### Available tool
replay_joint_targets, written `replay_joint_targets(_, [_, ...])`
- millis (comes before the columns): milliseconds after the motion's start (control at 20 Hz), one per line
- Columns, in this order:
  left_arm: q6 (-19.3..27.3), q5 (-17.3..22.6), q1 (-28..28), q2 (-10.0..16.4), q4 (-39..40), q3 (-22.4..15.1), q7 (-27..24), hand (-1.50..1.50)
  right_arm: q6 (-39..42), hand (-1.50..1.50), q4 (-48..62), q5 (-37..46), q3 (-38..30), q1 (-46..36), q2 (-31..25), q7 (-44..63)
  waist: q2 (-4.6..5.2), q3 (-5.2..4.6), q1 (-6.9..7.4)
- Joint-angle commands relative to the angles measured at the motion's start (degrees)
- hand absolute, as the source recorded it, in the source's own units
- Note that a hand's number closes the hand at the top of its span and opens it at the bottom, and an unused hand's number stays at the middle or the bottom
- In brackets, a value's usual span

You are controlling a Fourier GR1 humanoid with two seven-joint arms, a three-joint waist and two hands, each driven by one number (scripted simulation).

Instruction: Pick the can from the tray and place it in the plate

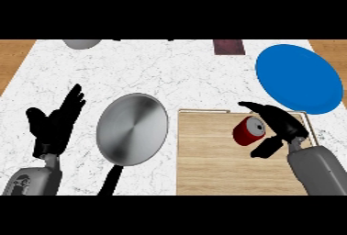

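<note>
The black right hand is open beside the small red metal can, seemingly still over the pale wooden tray. If gripped off-centre, it could slip before reaching the round blue plate.

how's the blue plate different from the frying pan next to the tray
The plate is plain blue; the frying pan is shiny grey metal. The frying pan has a long black handle pointing toward the robot; the plate has none. The plate sits at the far right of the counter, the frying pan left of the tray. Both are round and hold nothing.
</note>
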Motion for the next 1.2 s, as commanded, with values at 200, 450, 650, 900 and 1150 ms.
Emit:
replay_joint_targets(200, [-0.74, -0.23, -2.34, 0.46, -1.85, 1.50, 3.86, 0.00, -2.41, 1.50, 0.94, 4.90, 3.39, 2.71, 3.61, -7.48, -0.02, 0.02, -0.06])
replay_joint_targets(450, [-0.12, -2.62, -1.25, -2.11, 0.75, 0.54, -0.06, 0.00, -1.34, 1.50, -4.51, 4.79, 1.92, 6.74, 4.33, -6.42, -0.06, 0.00, -0.44])
replay_joint_targets(650, [-1.40, -2.33, -2.12, -1.62, 1.24, 1.55, 0.66, 0.00, -2.99, 1.50, 7.51, 8.81, 2.90, -4.65, 10.07, -7.42, 0.08, 0.01, 0.31])
replay_joint_targets(900, [0.37, -3.91, -4.80, -2.42, 1.75, 0.98, 2.04, 0.00, -9.86, 1.50, 16.79, 13.70, 2.83, -14.74, 13.92, -9.19, 0.20, 0.03, 0.58])
replay_joint_targets(1150, [-1.25, -2.46, -1.55, -1.93, 1.03, 1.87, 0.43, 0.00, -20.64, 1.50, 4.10, 16.40, 0.68, -10.28, 11.28, -7.53, -0.32, -0.02, -0.87])
